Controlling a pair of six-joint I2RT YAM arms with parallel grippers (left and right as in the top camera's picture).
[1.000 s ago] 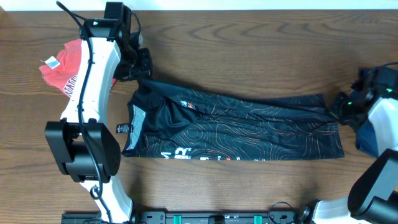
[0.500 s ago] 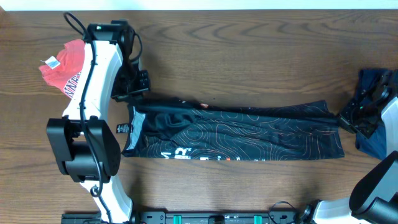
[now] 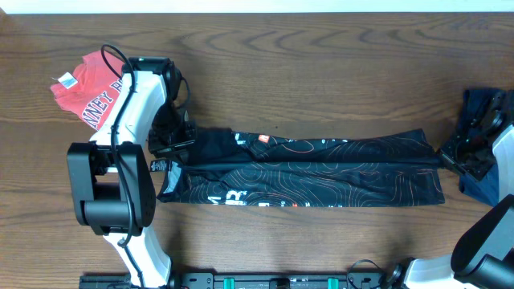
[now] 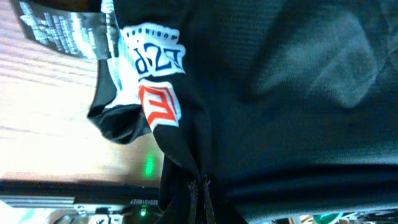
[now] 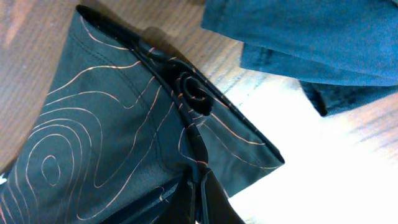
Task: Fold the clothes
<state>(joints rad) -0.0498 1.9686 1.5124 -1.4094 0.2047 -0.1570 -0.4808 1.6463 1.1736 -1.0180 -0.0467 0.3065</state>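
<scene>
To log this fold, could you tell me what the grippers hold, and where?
Both pinch the black T-shirt: left gripper its collar end, right gripper its hem end.

The overhead view is evenly lit and sharp. Both wrist views are soft, with glare bleaching the table (image 5: 323, 168) beside the black shirt (image 5: 93, 143).

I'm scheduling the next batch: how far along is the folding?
Under way: the black shirt is being folded lengthwise into a long band. In hand: the left gripper and right gripper, both shut, pinch its two ends, stretching it flat. Left: folding that band shorter, then the crumpled red shirt; the navy shirt at the right edge is too cropped to judge.
</scene>
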